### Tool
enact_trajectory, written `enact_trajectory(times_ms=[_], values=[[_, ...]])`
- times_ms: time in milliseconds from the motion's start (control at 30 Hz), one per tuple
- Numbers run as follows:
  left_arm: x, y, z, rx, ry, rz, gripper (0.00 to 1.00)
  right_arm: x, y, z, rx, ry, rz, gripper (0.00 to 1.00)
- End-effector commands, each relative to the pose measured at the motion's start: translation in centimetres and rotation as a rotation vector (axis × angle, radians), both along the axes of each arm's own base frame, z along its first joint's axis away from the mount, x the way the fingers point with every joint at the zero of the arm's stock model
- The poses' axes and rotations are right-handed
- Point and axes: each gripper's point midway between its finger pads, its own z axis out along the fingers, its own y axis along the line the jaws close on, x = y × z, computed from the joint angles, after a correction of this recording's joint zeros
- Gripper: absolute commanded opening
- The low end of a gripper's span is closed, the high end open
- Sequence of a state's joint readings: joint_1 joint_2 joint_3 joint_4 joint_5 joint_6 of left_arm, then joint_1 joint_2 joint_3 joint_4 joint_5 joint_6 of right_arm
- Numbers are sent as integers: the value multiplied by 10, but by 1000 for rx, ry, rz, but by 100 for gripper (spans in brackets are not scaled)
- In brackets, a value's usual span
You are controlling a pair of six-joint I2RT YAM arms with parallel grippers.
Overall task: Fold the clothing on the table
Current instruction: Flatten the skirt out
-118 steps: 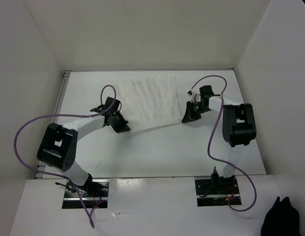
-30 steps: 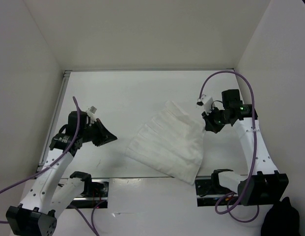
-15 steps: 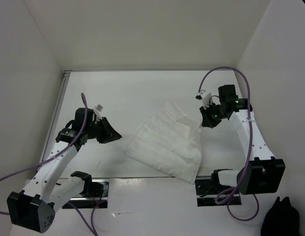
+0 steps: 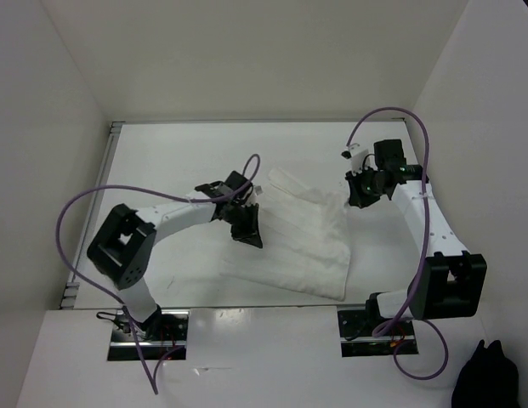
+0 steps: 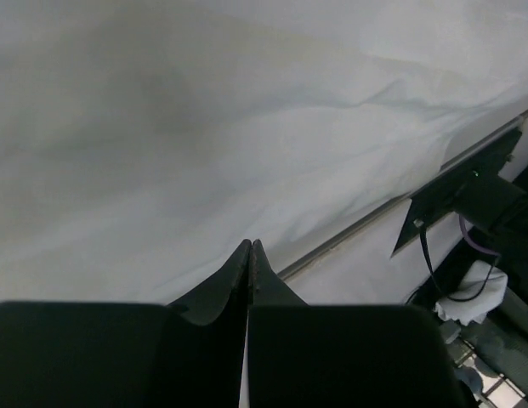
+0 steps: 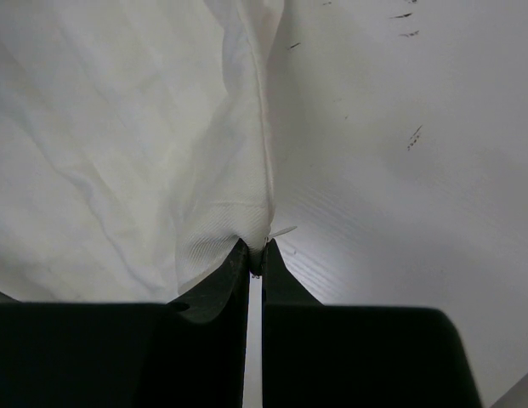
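Spread wrinkled on the table [image 4: 178, 153], from its centre toward its near right side: the clothing [image 4: 302, 251]. Pinched toward the table's right wall, in the right gripper [image 4: 359, 194]: the clothing's far right corner, bunched between fingers pressed together. Hovering near the table's centre, at the clothing's left edge: the left gripper [image 4: 249, 231], fingers fully closed. No fabric is caught there.

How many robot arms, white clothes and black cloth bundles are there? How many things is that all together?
Robot arms: 2 (left arm, right arm)
White clothing: 1
Black cloth bundle: 1
Total: 4
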State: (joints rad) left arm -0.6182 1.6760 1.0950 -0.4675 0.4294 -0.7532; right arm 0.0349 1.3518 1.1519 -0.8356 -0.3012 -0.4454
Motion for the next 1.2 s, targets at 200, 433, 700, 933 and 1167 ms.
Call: enact_trajectory(times_ms=[200,433,700,933,1167], values=[[-10,-7,-49,225,13,-140,0,28,-2,28,16,-135,-63,0],[-9,16,-82,393,57,-139,0,28,4,32,58,-130,-80,0],[52,50,-76,478,43,35,0,23,13,36,91,-134,-60,0],[139,90,-47,440,-63,223,0,17,7,28,47,-113,-91,0],[237,86,33,347,-370,288,0,11,11,12,87,-35,-149,27]])
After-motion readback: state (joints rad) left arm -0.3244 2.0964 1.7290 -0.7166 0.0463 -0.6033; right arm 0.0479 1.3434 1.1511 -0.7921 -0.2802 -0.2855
